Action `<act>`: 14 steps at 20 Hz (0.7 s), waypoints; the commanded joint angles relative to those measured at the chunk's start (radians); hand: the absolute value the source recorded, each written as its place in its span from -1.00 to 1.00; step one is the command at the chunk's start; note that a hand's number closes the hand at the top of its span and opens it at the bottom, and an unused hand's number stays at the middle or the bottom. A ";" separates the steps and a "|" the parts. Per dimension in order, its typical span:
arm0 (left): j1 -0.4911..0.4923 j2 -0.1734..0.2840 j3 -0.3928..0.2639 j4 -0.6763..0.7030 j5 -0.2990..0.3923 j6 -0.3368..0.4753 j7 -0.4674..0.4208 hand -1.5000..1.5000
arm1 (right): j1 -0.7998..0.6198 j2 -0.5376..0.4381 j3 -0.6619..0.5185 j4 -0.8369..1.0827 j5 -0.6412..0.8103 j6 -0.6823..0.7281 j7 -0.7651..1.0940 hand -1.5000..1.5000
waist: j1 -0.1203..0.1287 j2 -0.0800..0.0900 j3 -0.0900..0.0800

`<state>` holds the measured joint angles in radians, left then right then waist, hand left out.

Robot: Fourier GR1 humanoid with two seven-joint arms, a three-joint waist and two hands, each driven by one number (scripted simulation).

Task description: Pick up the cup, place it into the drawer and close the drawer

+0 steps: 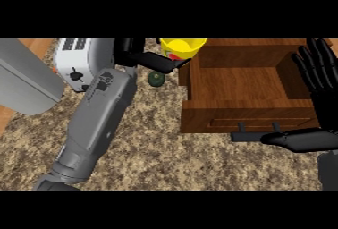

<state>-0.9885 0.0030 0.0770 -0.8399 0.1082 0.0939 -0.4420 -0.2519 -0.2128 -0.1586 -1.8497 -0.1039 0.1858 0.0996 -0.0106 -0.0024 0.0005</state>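
A yellow cup [183, 47] with a red mark hangs at the top of the view, just over the left wall of the open wooden drawer [247, 117]. My left hand [144, 56] is shut on the cup, its thumb curled round the cup's lower side, with the grey forearm running down to the lower left. My right hand [318, 80] stands open at the right edge, fingers straight up beside the drawer's right wall, thumb lying across near the drawer's dark handle [259, 134]. Nothing shows on the bare wooden floor of the drawer.
A white toaster [78, 62] sits at the back left behind my left forearm. A small dark green round object [156, 78] lies on the speckled counter [171, 156] just left of the drawer. A grey slab [23, 80] covers the far left.
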 commanded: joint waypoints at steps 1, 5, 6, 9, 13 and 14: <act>-0.151 -0.003 -0.102 0.024 0.044 0.159 0.122 1.00 | -0.061 -0.010 -0.003 0.039 0.005 -0.009 0.025 -1.00 | -0.012 0.003 0.000; -0.242 -0.003 -0.136 0.159 0.083 0.205 0.189 1.00 | -0.051 -0.007 -0.009 0.060 -0.001 0.002 -0.009 -1.00 | -0.019 0.007 0.000; -0.306 -0.003 -0.110 0.224 0.048 0.216 0.234 1.00 | -0.020 0.010 0.011 0.048 0.017 0.000 -0.034 -1.00 | -0.028 0.010 0.001; -0.328 -0.003 -0.151 0.357 0.079 0.222 0.188 1.00 | -0.031 -0.005 -0.012 0.085 -0.013 0.030 -0.066 -1.00 | -0.050 0.019 0.001; -0.377 -0.003 -0.233 0.452 0.123 0.265 0.212 1.00 | -0.066 -0.002 -0.010 0.078 -0.010 0.015 -0.056 -1.00 | -0.068 0.021 0.001; -0.334 -0.003 -0.264 0.473 0.131 0.268 0.176 1.00 | -0.074 -0.023 -0.012 0.071 -0.037 0.050 -0.044 -1.00 | -0.091 0.027 0.001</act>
<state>-1.3196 0.0002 -0.1199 -0.4612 0.2152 0.3411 -0.2499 -0.3049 -0.2197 -0.1630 -1.7839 -0.1191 0.2131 0.0545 -0.0745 0.0170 0.0018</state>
